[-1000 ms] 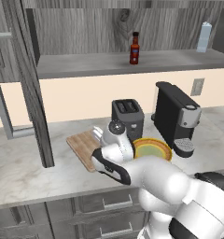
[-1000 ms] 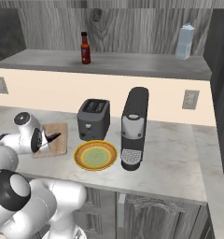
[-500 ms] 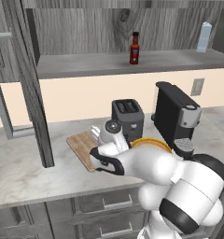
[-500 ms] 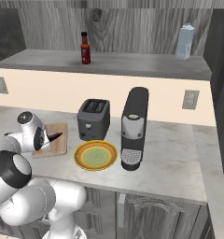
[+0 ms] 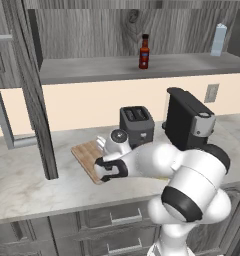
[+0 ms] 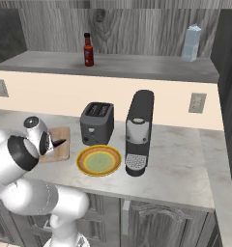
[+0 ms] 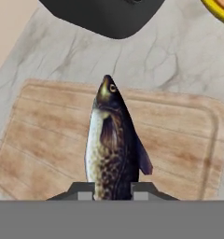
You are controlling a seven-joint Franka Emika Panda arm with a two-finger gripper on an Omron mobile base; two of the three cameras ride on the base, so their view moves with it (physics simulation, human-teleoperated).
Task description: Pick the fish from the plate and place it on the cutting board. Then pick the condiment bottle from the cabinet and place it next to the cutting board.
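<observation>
Gripper (image 7: 112,191) clamped on the fish (image 7: 111,144), holding it over the cutting board (image 7: 179,140). Plate (image 6: 99,160) sits beside the board; sauce bottle (image 5: 144,52) on the cabinet (image 5: 117,67) shelf.

The arm (image 5: 192,185) is built of glossy white rounded shells; dark bands are seen at its joints; a round grey cap is set on the wrist; two small dark finger tips (image 7: 137,189) are fitted.

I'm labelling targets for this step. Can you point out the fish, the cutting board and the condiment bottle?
fish (image 7: 111,144), hand view, on its mid-body.
cutting board (image 7: 44,135), hand view, on bare wood left of the fish.
condiment bottle (image 6: 89,54), right base view, on its dark-red body.
</observation>
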